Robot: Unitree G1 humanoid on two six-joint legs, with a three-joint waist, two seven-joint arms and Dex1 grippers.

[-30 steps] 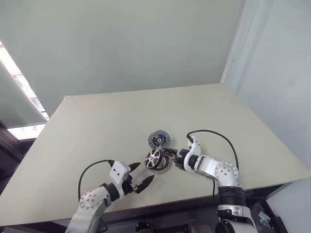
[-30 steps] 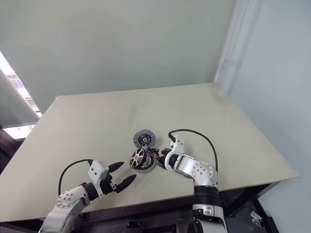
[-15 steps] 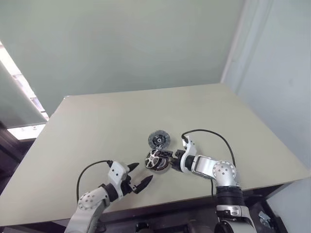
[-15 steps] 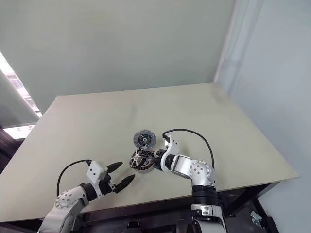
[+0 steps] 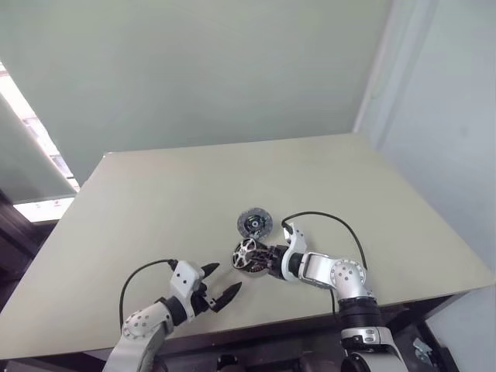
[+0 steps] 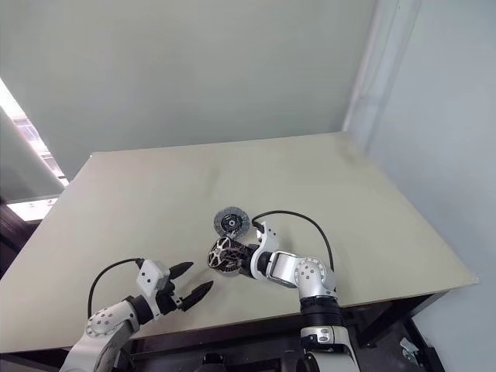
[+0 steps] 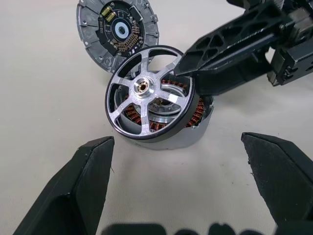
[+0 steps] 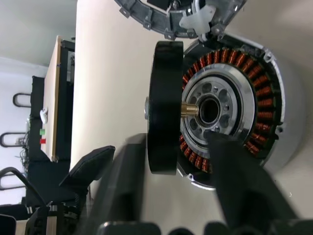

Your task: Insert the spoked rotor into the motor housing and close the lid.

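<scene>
Rotor insertion is in hand; the lid is not yet touched.

The spoked rotor (image 7: 150,91) is pinched by its rim in the right gripper (image 8: 180,147), one finger on the outer spoked face, the other on the inner side against the housing centre. It is held tilted against the motor housing (image 7: 193,128), its lower edge down at the housing mouth, upper edge lifted off. Not seated.

The lid (image 7: 117,30) lies flat on the tabletop (image 5: 155,201) just behind the housing, circuit side up, nearly touching the rotor's raised edge.

The left gripper (image 5: 213,291) is spread wide and empty, hovering near the housing on the side opposite the lid, aimed at it.

Next move, as judged: the rotor is to be levelled so its brass shaft (image 8: 190,109) lines up with the housing's centre bore, then pressed home. Magnetic snap and a cocked seat are the likely risks. The housing may need steadying by the left gripper.

View differences:
- Right wrist view: gap between rotor and copper windings, shaft short of the bore.
- Left wrist view: spoke face, lid's circuit board.
- Head views: overall layout on the tabletop, but not the tilt.
</scene>
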